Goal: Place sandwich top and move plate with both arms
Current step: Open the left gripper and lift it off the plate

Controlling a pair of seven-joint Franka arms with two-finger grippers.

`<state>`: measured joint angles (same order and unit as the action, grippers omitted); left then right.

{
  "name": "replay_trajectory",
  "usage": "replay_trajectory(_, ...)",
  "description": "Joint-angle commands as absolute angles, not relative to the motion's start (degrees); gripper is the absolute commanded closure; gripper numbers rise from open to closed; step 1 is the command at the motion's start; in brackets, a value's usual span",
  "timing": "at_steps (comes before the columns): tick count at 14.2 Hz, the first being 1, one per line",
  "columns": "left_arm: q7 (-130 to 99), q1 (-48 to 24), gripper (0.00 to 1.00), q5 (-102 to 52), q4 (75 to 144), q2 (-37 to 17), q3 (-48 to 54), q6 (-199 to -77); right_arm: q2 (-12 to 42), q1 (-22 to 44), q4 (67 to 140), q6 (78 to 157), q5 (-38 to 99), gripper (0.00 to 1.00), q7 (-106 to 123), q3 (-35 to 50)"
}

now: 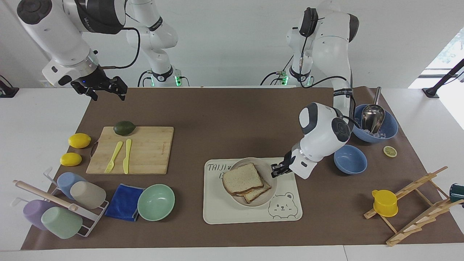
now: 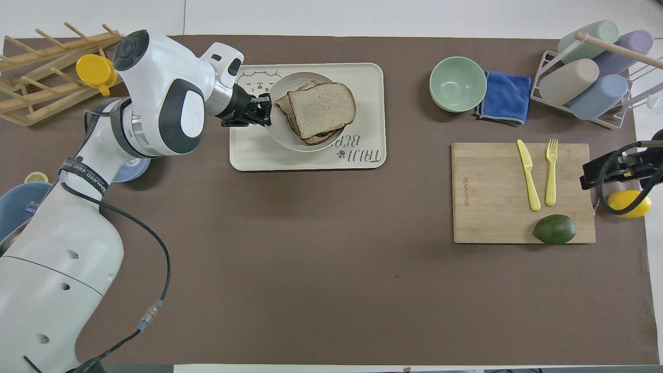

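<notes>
Lying at centre frame in the overhead view, the squarish speckled wholemeal bread slice with brown crust (image 2: 321, 108) (image 1: 242, 177) tops a second slice on the small round beige plate (image 2: 277, 140) (image 1: 269, 194), which is held just above the cream rectangular bear-printed tray (image 2: 311, 158) (image 1: 224, 214). The left claw (image 2: 261, 110) (image 1: 277, 170) grasps the plate's rim. At the right edge, the right claw (image 2: 595, 173) (image 1: 105, 90) waits, released, above the brown surface (image 2: 311, 259).

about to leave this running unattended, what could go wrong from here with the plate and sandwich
1. The left gripper grips the plate by one rim edge only, over the tray; the plate could tilt or slip.
2. The sandwich top sits askew on the lower slice, so a jolt might slide it off.
3. The right gripper waits over the table's right-arm end, giving no support.
</notes>
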<state>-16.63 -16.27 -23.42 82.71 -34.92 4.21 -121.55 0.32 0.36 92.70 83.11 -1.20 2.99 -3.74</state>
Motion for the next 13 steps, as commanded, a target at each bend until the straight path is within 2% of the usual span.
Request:
replay_trajectory(1,-14.9,-17.0,1.0,-23.6,84.0,-34.9,3.9,-125.2,-0.6,-0.2,93.3,83.2,-1.0,0.0,4.3,-3.3)
replay_trajectory(9,-13.5,-18.1,1.0,-21.5,88.9,-34.0,3.9,-131.6,-0.7,-0.3,93.4,83.5,-1.1,0.0,4.4,-3.3)
replay_trajectory(10,-12.7,-18.0,0.82,-21.4,88.9,-34.0,3.9,-131.2,-0.7,-0.4,93.4,83.6,-1.1,0.0,4.4,-3.3)
replay_trajectory(11,-12.3,-18.0,0.54,-21.4,88.9,-33.9,3.8,-131.0,-0.7,-0.4,93.4,83.5,-1.1,0.0,4.5,-3.2)
replay_trajectory(13,-12.2,-17.6,0.09,-20.3,88.4,-33.9,3.8,-129.6,-0.7,-0.3,93.3,83.3,-1.1,0.0,4.4,-3.3)
